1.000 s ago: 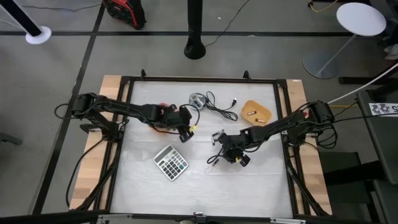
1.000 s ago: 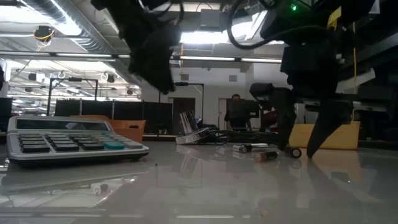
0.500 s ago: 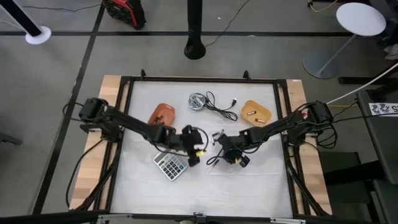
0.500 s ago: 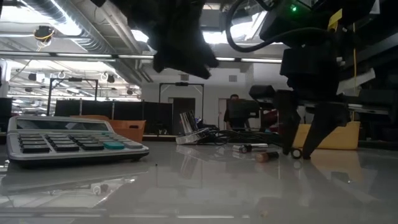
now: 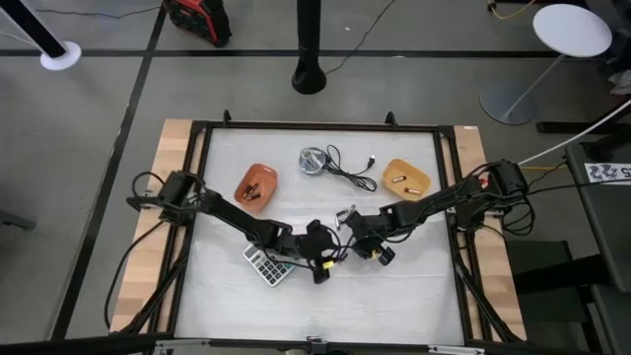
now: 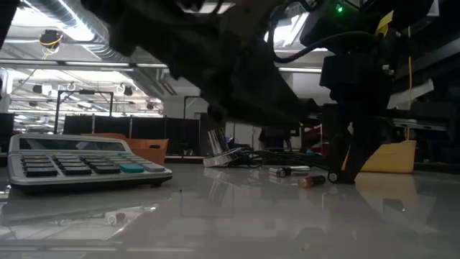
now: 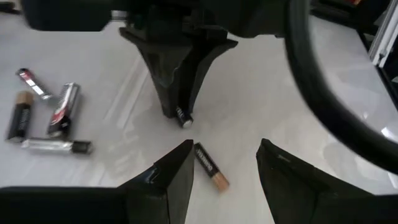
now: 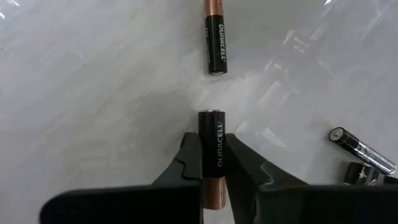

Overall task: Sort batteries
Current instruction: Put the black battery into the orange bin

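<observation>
From above, our left gripper (image 5: 322, 268) and right gripper (image 5: 367, 245) met mid-table (image 5: 394, 296), beside the calculator (image 5: 266, 266). Left wrist: fingers spread over a loose battery (image 7: 210, 174). Right wrist: fingers clamped a Duracell battery (image 8: 211, 152); another cell (image 8: 215, 45) lay just ahead.

Overhead down, tabletop level, wrists close, sharing batteries (image 7: 210, 174)

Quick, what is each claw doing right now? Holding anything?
Left gripper: open, empty, fingers either side of a battery lying on the table.
Right gripper: shut on a Duracell battery.
</observation>
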Action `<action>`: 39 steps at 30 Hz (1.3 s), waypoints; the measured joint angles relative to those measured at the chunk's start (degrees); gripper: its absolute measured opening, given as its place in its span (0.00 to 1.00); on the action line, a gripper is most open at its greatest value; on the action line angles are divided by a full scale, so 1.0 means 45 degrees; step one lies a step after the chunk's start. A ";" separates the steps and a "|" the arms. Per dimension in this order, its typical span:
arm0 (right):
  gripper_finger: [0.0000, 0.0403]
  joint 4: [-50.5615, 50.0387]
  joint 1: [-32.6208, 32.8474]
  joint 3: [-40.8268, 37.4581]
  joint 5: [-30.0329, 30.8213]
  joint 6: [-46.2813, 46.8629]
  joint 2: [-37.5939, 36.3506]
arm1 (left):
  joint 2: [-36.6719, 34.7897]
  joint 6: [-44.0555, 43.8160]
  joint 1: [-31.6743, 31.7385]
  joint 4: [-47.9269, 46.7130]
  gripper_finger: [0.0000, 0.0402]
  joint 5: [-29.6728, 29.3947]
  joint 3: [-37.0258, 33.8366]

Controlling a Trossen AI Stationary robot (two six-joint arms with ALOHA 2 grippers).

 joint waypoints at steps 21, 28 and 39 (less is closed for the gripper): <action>0.08 -0.0083 0.0000 -0.0005 0.0127 0.0026 0.0005 | 0.2054 0.1920 -0.0354 -0.0374 0.41 -0.0868 0.1405; 0.08 -0.0092 0.0000 -0.0005 0.0132 0.0026 0.0005 | 0.2054 0.1657 -0.0353 -0.0967 0.41 -0.1001 0.1530; 0.08 -0.0097 0.0000 -0.0010 0.0132 0.0060 0.0005 | 0.2051 0.1393 -0.0500 -0.2092 0.41 -0.1117 0.1552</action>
